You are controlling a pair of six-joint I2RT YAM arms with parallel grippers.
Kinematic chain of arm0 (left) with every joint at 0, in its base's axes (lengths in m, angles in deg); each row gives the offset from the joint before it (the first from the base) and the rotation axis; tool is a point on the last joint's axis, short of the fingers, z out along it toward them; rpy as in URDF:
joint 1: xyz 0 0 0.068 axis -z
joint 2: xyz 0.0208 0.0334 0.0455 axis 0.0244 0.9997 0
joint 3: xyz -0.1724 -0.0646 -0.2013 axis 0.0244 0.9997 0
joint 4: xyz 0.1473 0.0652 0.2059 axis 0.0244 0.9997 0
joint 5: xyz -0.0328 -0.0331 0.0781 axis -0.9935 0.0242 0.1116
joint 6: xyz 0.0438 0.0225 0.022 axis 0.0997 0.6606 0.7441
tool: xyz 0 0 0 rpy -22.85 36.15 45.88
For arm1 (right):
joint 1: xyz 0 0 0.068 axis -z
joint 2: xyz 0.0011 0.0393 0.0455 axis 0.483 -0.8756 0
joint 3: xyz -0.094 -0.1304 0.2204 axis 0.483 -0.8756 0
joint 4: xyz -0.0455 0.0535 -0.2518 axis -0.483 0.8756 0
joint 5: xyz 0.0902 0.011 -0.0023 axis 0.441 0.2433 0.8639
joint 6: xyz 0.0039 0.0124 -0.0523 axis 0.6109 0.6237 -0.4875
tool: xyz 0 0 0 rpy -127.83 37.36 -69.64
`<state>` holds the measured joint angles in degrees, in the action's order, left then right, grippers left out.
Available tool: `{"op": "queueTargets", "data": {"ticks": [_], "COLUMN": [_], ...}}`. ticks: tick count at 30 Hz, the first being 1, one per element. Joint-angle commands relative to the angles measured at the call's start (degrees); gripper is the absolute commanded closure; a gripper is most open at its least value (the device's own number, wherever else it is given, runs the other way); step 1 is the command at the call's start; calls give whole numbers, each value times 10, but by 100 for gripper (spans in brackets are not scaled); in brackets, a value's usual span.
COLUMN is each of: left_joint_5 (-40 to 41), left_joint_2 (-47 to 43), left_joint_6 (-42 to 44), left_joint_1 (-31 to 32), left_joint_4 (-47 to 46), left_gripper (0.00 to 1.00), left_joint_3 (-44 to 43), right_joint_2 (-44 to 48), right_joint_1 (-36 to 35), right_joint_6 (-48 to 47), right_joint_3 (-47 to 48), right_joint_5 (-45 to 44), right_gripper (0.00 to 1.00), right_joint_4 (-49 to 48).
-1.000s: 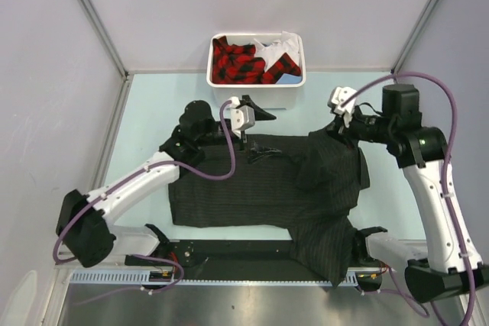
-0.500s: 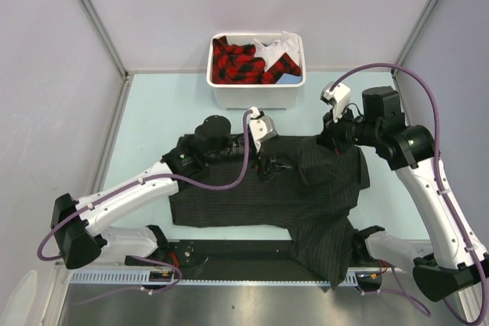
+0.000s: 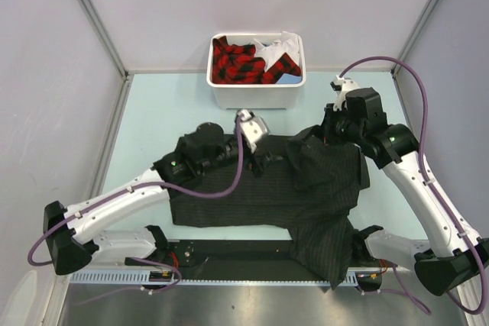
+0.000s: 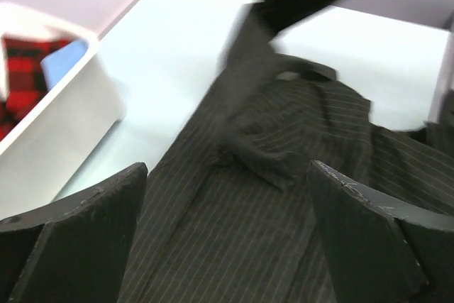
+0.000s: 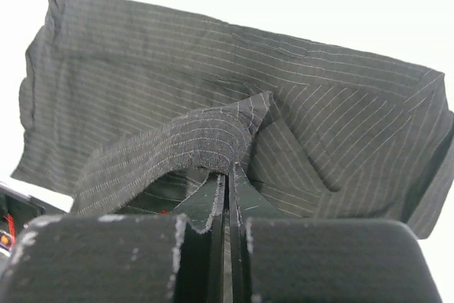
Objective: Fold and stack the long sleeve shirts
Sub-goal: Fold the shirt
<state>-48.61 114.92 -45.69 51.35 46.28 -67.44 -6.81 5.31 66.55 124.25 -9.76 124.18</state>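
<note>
Cloth takes up the middle of the pale blue-green table [image 3: 153,112]: it is a big black long sleeve shirt with thin pale stripes [image 3: 260,192], and it is the only shirt laid out. Its left part lies flat and smooth. Its right part is bunched and folded over on itself, and one end hangs down over the black strip [image 3: 229,250] at the near edge of the table, just beside the base of the right arm. The left gripper [image 3: 263,159] hangs over the far edge of the shirt with its two fingers [image 4: 92,225] spread wide apart and nothing between them. From the left wrist, striped cloth [image 4: 284,196] and a small crumpled fold fill the gap below the fingers. The right gripper [image 3: 325,133] is at the far right corner of the shirt. Its fingers [image 5: 213,196] are pressed tight together on a fold of the striped cloth [image 5: 213,83], and that fold is pulled up off the rest of the shirt, which lies spread out under it. At the far side of the table, well apart from the shirt, stands a white plastic bin [image 3: 256,95]. Inside it are a red and black checked cloth [image 3: 237,62], a white cloth [image 3: 279,45] and a bit of something light blue [image 3: 289,79]. The bin is just behind the left gripper. A purple cable [image 3: 238,166] loops from each arm, and the left one lies across the shirt. Grey walls stand around the table on three sides.
</note>
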Motion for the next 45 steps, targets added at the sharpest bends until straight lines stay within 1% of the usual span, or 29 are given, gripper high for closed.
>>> {"op": "queueTargets", "data": {"ticks": [1, 4, 5, 8, 16, 17, 19, 20, 21, 22, 23, 24, 25, 26, 27, 28, 29, 30, 31, 32, 33, 35, 36, 37, 38, 39, 40, 43, 45], "left_joint_5": [70, 123, 131, 157, 168, 171, 172, 163, 159, 154, 143, 120, 94, 61, 8, -20, -58, -115, -145, -169, -218, -265, -304, -322, -345, -373, -383, -409, -438], "left_joint_2": [1, 30, 39, 65, 140, 147, 161, 162, 164, 166, 167, 165, 153, 143, 134, 117, 111, 107, 104, 104, 103, 103, 104, 104, 107, 109, 113, 129, 142], "left_joint_6": [72, 110, 122, 174, 211, 211, 209, 205, 183, 165, 121, 98, 73, 34, 21, 10, -1, -3, -3, 3, 6, 13, 11, 9, 9, 9, 0, -22, -33], "left_joint_1": [108, 126, 127, 127, 133, 133, 129, 126, 122, 109, 100, 77, 63, 49, 27, 18, 9, -4, -5, -7, -8, -7, -8, -8, -8, -8, -8, -10, -11], "left_joint_4": [-7, -35, -82, -131, -145, -146, -144, -140, -132, -116, -106, -95, -88, -93, -122, -142, -159, -185, -191, -194, -199, -206, -221, -228, -233, -246, -253, -269, -277], "left_gripper": [0, 0, 1, 1, 1, 3, 17, 39, 54, 91, 100, 100, 100, 100, 100, 100, 100, 100, 100, 100, 99, 94, 92, 91, 91, 90, 90, 89, 90], "left_joint_3": [-24, -19, -16, -16, -75, -80, -97, -102, -118, -126, -133, -149, -153, -154, -146, -140, -130, -131, -132, -134, -136, -135, -134, -132, -132, -132, -133, -145, -160], "right_joint_2": [5, 0, 4, 13, 35, 36, 43, 45, 48, 55, 58, 59, 59, 59, 58, 53, 51, 47, 44, 34, 25, -12, -29, -47, -84, -101, -120, -162, -160], "right_joint_1": [-20, -25, -27, -35, -67, -68, -78, -80, -80, -80, -79, -75, -43, -16, 23, 96, 141, 181, 215, 289, 316, 387, 413, 431, 450, 455, 460, 469, 470], "right_joint_6": [69, 73, 73, 72, 60, 53, 44, 29, 20, 9, -23, -33, -46, -74, -89, -100, -117, -178, -203, -232, -297, -353, -426, -472, -510, -583, -622, -763, -778], "right_joint_3": [12, 26, 28, 24, 11, 11, 7, 6, 4, 4, 4, 6, 19, 25, 31, 35, 34, 32, 28, 17, 13, 5, 8, 11, 19, 23, 26, 21, -12], "right_joint_5": [-68, -60, -58, -61, -56, -54, -53, -53, -37, -31, -31, -38, -26, 6, 97, 144, 198, 310, 350, 384, 446, 474, 513, 532, 543, 545, 552, 574, 579], "right_gripper": [100, 100, 100, 100, 100, 100, 100, 100, 100, 100, 98, 80, 72, 52, 41, 33, 18, 12, 8, 5, 5, 4, 6, 9, 12, 13, 15, 18, 15], "right_joint_4": [-34, -28, -27, -24, -44, -49, -55, -60, -65, -72, -88, -95, -98, -101, -100, -98, -93, -85, -68, -57, -39, 10, 32, 98, 129, 156, 221, 317, 305]}}
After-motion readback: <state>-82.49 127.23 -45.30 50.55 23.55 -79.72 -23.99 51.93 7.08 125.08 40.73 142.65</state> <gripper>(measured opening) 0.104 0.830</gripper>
